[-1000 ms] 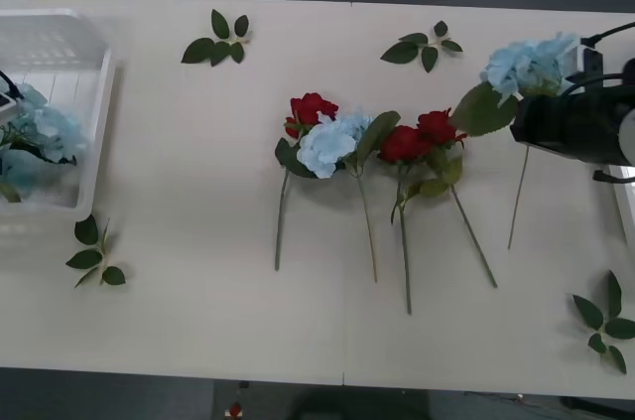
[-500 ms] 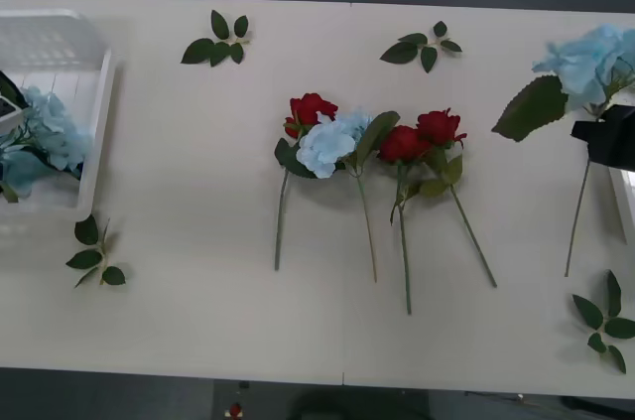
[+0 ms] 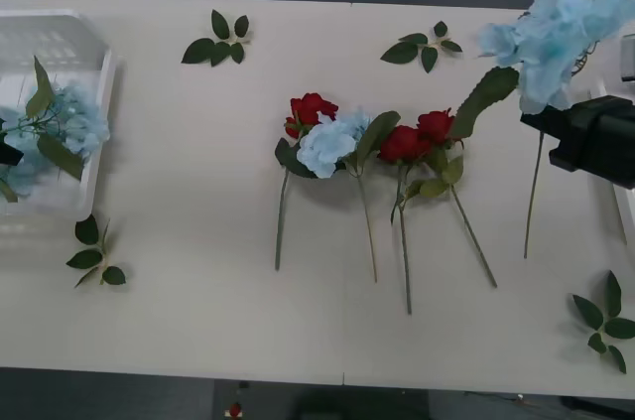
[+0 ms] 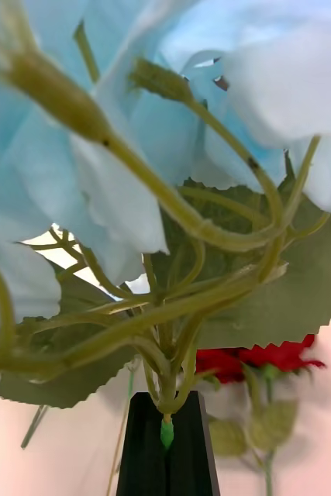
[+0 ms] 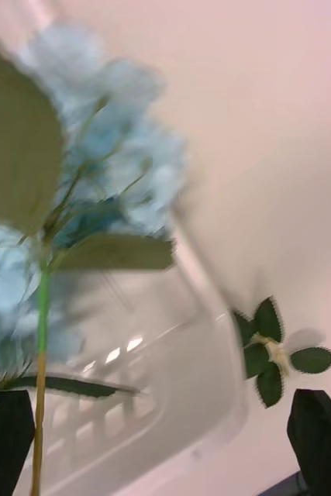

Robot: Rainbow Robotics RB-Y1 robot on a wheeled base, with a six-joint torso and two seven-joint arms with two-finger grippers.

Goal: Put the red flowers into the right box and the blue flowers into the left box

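My right pincer [image 4: 167,446], black fingers pressed together, pinches the thin green stem of a fluffy pale-blue flower [image 3: 556,33] above the white tabletop's [image 3: 198,321] right edge. My left pincer [image 5: 157,446], fingers spread wide, hangs over the translucent white plastic left box [image 3: 94,162], where a blue bloom [image 3: 74,117] lies. Deep-red roses [image 3: 417,137] stay mid-tabletop.

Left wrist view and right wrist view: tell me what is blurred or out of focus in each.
Left wrist view: the blue flower over the left box is smeared, the leaf sprig on the table sharper. Right wrist view: the blue flower held by the right gripper looms close and soft, and the red flower behind is blurred.
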